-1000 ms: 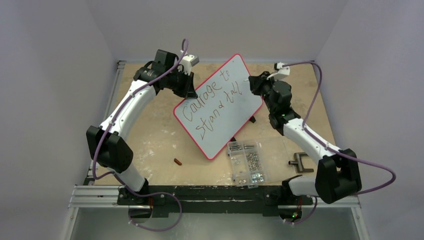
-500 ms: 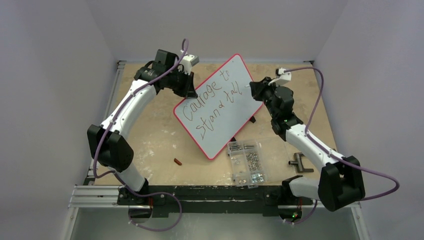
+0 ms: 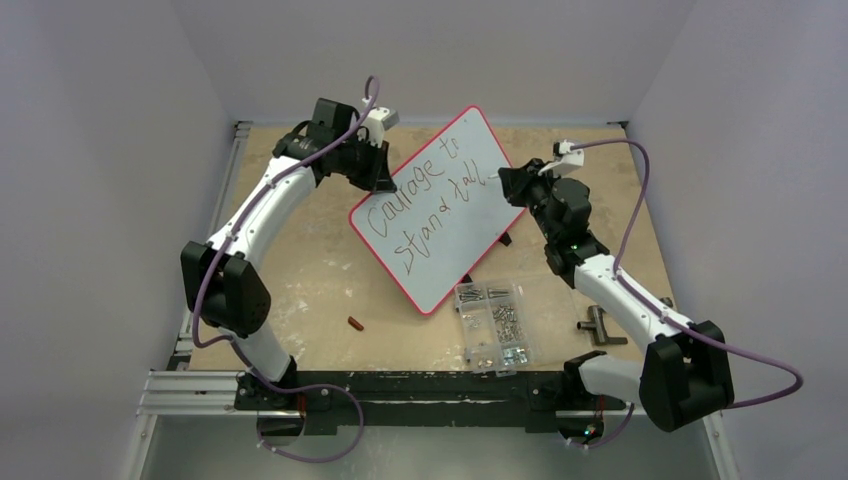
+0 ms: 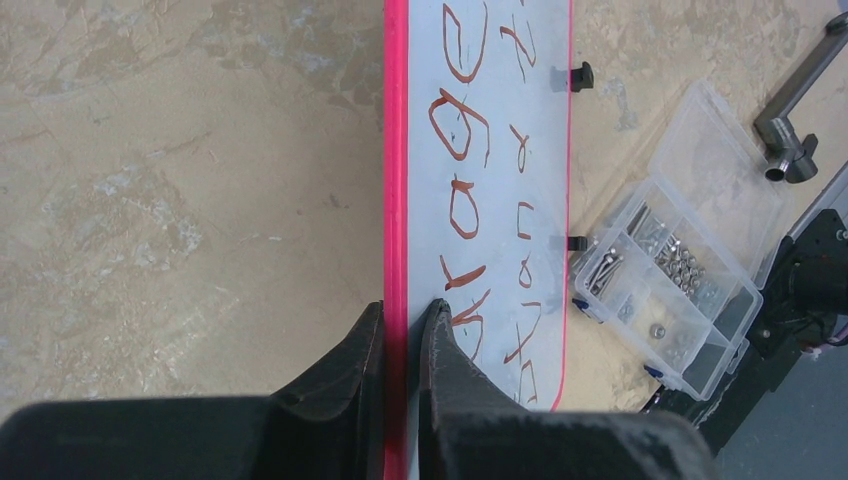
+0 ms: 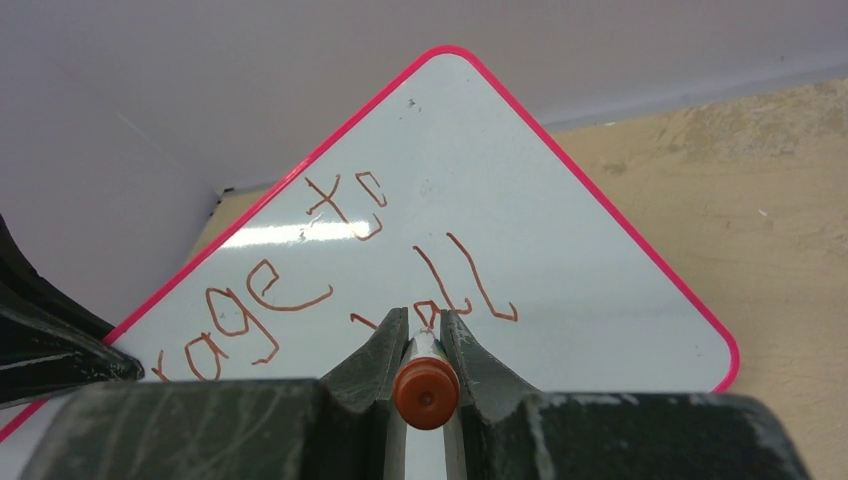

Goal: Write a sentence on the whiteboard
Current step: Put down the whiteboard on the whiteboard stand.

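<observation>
Board edge in my left, marker in my right, both clamped tight

My left gripper (image 4: pixel 405 312) is pinched shut on the pink rim of the whiteboard (image 3: pixel 442 272), with one finger behind it and one on the written face. It's holding the board tilted over the middle of the table (image 3: pixel 300 260), far corner up toward the back wall. My right gripper (image 5: pixel 425 322) is squeezed around a red-brown marker (image 5: pixel 426 395) aimed at the board near its right edge, right by the last "l" of the sentence (image 3: pixel 425 205), which reads "Courage to stand tall" in two lines. I can't tell if the tip is touching. There's not much white before the rim on that side. The near corner sits just beside the clear screw box (image 3: pixel 493 325). There's open tabletop to the left, with just a small red-brown piece (image 3: pixel 356 322) lying there.
</observation>
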Tool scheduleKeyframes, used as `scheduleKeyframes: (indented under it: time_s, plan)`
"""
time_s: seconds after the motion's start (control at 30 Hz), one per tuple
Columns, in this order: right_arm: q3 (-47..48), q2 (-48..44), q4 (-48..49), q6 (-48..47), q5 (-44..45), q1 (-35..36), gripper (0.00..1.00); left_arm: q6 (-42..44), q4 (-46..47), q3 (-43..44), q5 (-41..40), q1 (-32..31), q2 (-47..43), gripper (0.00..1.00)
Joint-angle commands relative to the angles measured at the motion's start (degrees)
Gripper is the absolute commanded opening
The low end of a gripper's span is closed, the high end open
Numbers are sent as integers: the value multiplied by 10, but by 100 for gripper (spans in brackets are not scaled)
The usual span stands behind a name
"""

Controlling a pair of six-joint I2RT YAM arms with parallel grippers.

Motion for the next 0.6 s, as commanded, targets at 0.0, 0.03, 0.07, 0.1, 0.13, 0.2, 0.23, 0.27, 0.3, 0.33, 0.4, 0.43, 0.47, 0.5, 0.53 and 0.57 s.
scheduleKeyframes:
  time_s: [0.0,0.03,0.07,0.1,0.13,0.2,0.23,0.27,0.3,0.33,0.4,0.43,0.47,0.5,0.53,0.57]
  plan:
    - [-5,-13,19,6,-6,-2,0,82,-29,-24,-126,-1,28,8]
    - [-7,-13,20,7,-6,-1,0,84,-28,-25,-126,-1,28,9]
    - [-7,-12,20,7,-6,-1,0,85,-28,-26,-128,-1,28,11]
    - [-7,-12,20,7,-5,-2,0,86,-27,-27,-130,-1,28,12]
    - [-8,-12,21,7,-5,-1,0,87,-26,-29,-132,-1,28,12]
    - [-9,-13,22,7,-5,-1,0,89,-25,-30,-134,-1,29,15]
    - [-10,-13,22,7,-5,-2,0,89,-25,-31,-137,-1,30,16]
    - [-10,-13,22,7,-4,-1,0,90,-25,-32,-138,-1,31,18]
    - [-11,-13,22,7,-3,-1,0,91,-24,-33,-138,-1,32,20]
    - [-11,-13,22,7,-3,-1,0,91,-23,-35,-139,-1,31,21]
    - [-12,-14,23,7,-2,-2,0,90,-22,-36,-139,0,31,22]
    - [-12,-14,23,7,-2,-1,0,91,-22,-37,-140,-1,31,23]
    - [-12,-14,23,6,-1,-1,0,92,-21,-38,-141,-1,31,24]
    - [-12,-14,23,6,-1,-1,0,91,-21,-38,-142,-1,31,24]
    - [-13,-14,23,6,-1,-1,0,91,-20,-38,-141,-1,31,24]
    - [-12,-14,23,6,-1,-1,0,91,-20,-38,-141,-1,31,24]
